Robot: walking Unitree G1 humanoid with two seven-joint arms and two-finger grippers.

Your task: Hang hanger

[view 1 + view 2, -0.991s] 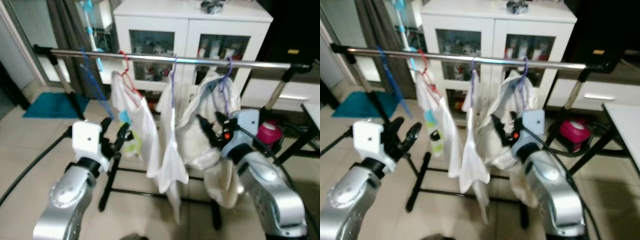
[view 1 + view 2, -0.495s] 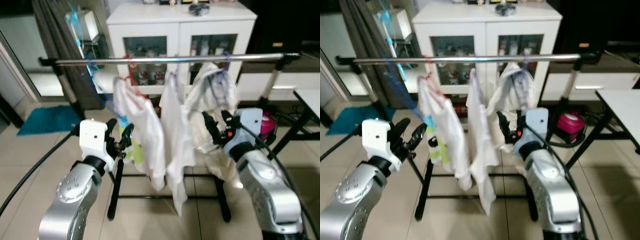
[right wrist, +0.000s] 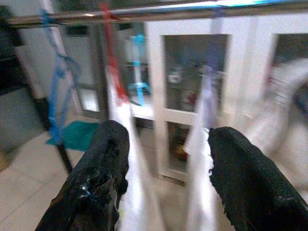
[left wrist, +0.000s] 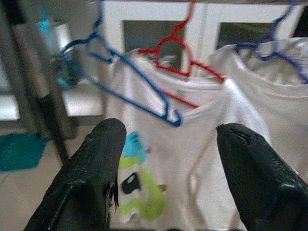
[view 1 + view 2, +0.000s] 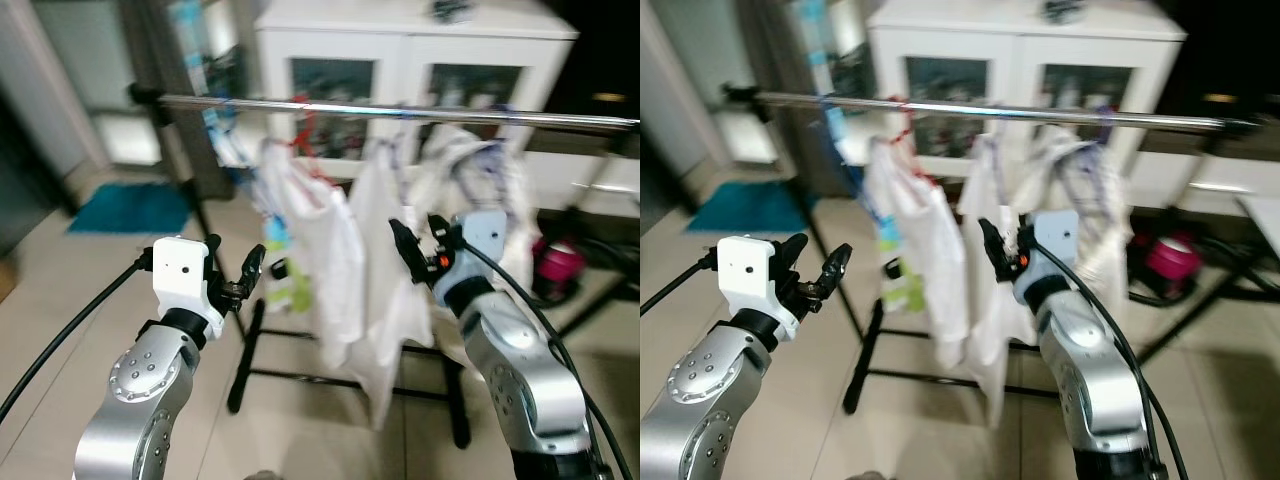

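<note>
Nearest you, both arms are raised in front of the rack: your left gripper [image 5: 232, 276] has its fingers spread wide and holds nothing, and your right gripper [image 5: 420, 240] is likewise spread and empty, close to the hanging white shirts [image 5: 330, 260]. Just past the left fingers, the blue hanger [image 4: 139, 94] carries no garment and dangles tilted from the rail [image 5: 400, 111], beside the red hanger [image 4: 185, 45] that holds a shirt. I'd judge the blue hanger light, thin and stiff, likely smooth plastic that swings and slips easily, so take it on the straight shoulder arm near the neck, not on the hook. The shirts are soft and will sway if brushed. Behind stands a white cabinet [image 5: 400, 40] with glass doors. No brand, label or writing can be read; a green and black print on one shirt [image 4: 139, 192] is illegible.
</note>
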